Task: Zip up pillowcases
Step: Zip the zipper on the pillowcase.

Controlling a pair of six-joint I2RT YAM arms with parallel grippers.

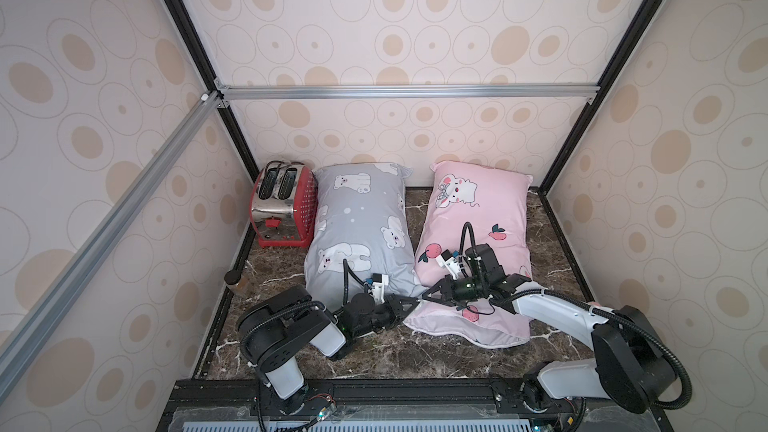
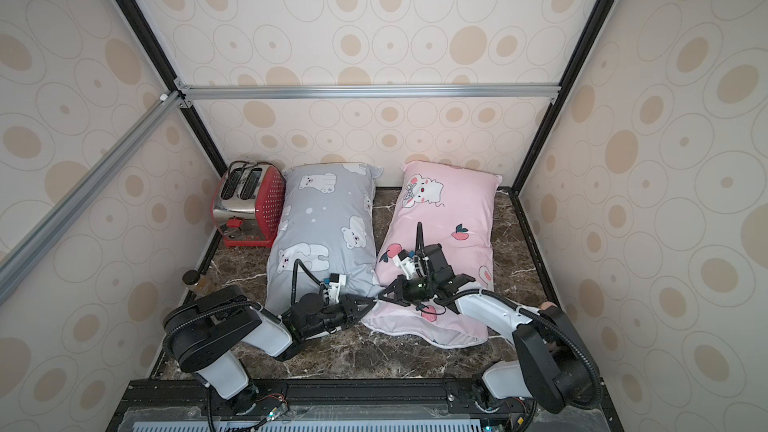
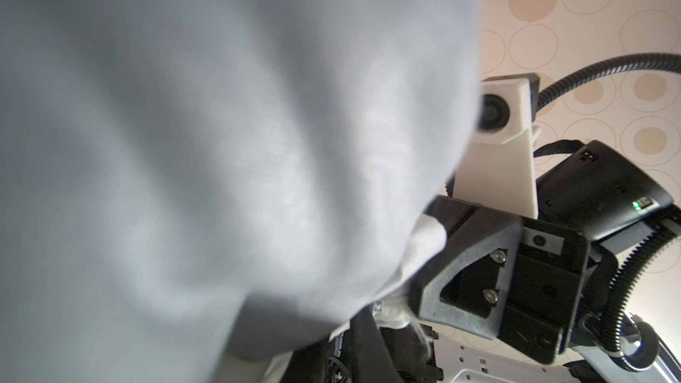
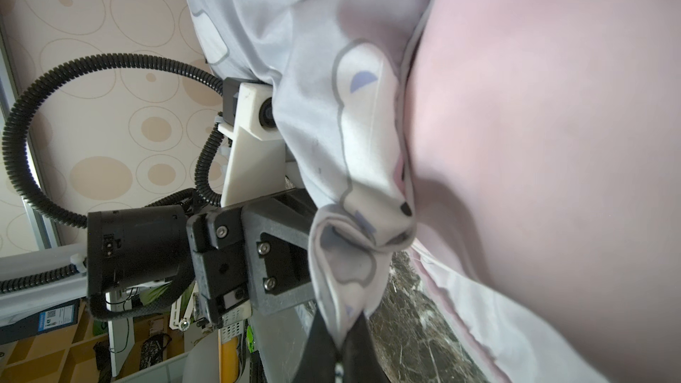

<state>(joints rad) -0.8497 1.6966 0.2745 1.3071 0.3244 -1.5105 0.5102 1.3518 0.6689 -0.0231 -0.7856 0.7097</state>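
Two stuffed pillowcases lie flat on the marble tabletop (image 1: 415, 361). Each has its long axis running from the near edge toward the back wall (image 1: 407, 135). The grey pillowcase (image 1: 357, 222), printed with white bears, lies on the left with its far short end against that wall. Its left long side is just beside the red toaster (image 1: 282, 205). The pink pillowcase (image 1: 478, 218) lies to the right with its cartoon animal at the far end. It is slightly skewed, so the strip of bare marble between the two narrows toward the near end, where their corners meet. A white border shows along the pink case's near short end. A small jar (image 1: 235, 281) stands near the left edge of the tabletop. In both top views the left gripper (image 1: 415, 301) and right gripper (image 1: 427, 296) point at each other tip to tip at the grey case's near right corner, and the right arm reaches in across the near part of the pink case. In the right wrist view, the right gripper's fingers (image 4: 359, 348) are clenched on a bunched fold of that bear-printed corner. The left wrist view is filled by blurred grey fabric, and no view shows whether the left gripper's jaws grasp the cloth or stand slightly apart.
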